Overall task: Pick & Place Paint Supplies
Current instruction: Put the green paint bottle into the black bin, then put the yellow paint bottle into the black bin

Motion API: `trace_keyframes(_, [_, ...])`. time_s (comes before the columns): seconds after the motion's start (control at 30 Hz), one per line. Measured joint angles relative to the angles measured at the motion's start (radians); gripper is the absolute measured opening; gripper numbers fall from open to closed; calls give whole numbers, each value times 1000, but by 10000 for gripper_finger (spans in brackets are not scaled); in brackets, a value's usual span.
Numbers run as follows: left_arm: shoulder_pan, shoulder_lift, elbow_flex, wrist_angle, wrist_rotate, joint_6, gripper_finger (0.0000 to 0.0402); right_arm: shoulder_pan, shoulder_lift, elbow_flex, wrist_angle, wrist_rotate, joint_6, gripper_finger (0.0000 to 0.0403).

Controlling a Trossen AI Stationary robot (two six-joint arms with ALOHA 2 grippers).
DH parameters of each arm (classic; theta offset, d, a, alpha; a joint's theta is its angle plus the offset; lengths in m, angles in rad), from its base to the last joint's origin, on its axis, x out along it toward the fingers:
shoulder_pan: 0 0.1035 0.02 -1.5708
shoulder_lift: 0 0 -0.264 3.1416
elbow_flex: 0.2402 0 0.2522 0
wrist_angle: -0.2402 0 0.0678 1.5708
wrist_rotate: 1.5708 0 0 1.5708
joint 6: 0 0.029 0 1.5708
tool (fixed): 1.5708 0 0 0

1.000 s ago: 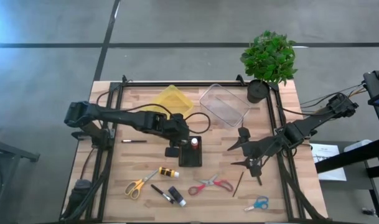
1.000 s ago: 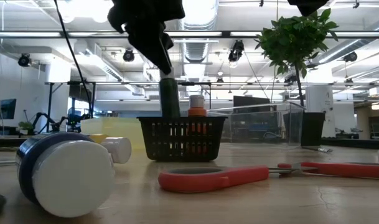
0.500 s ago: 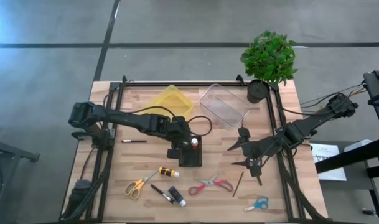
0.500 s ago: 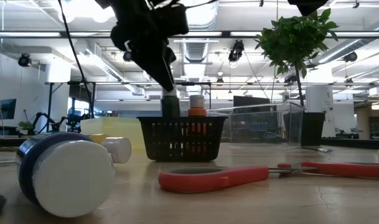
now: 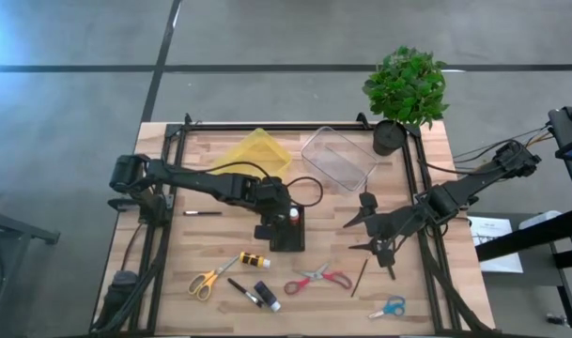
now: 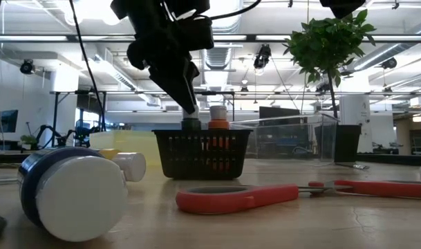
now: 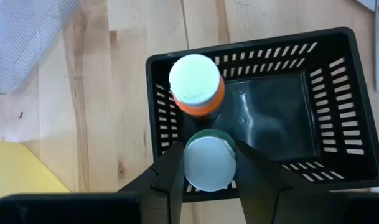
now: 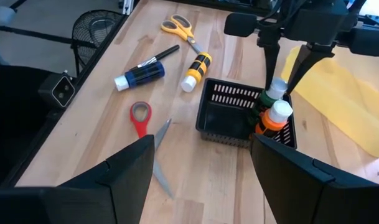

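Note:
My left gripper (image 5: 271, 214) is shut on a green paint bottle (image 7: 208, 163) with a white cap. It holds the bottle down inside a black slotted basket (image 5: 287, 235) at the table's middle. An orange bottle (image 7: 195, 84) with a white cap stands upright in the basket, right beside the green one. In the low view only the green bottle's top (image 6: 191, 124) shows above the basket rim, under the gripper (image 6: 188, 97). My right gripper (image 5: 375, 235) waits open above the table's right side, holding nothing. My left gripper pinches the green bottle's upper end, at the white cap (image 7: 192, 165), between its two fingers (image 7: 173, 174). The fingers come from above, slanting down. The bottle stands upright with its body inside the basket. Whether its bottom rests on the basket floor I cannot tell.
Near the front edge lie yellow scissors (image 5: 208, 279), a yellow bottle (image 5: 255, 259), a blue bottle (image 5: 267, 296), red scissors (image 5: 318, 278), a thin brush (image 5: 360, 277) and blue scissors (image 5: 389, 307). A yellow tray (image 5: 257, 155), a clear bin (image 5: 337, 157) and a potted plant (image 5: 406, 89) stand at the back.
My left gripper has gone down with the green bottle into the basket, beside the orange bottle. The green bottle's body stood well above the rim before, and now only its top shows above it. The bottle has stayed upright.

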Motion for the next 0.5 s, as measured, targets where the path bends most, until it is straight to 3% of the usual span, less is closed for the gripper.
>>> trace_keyframes(0.07, [1, 0, 0, 1, -1, 0, 126, 0, 0, -2, 0, 0, 0, 263])
trace_keyframes(0.3, [4, 0, 5, 5, -3, -22, 229, 0, 0, -5, 1, 0, 0, 263])
trace_keyframes(0.5, [9, -2, 6, 8, -4, -23, 254, 0, 0, -5, 1, 0, 0, 263])
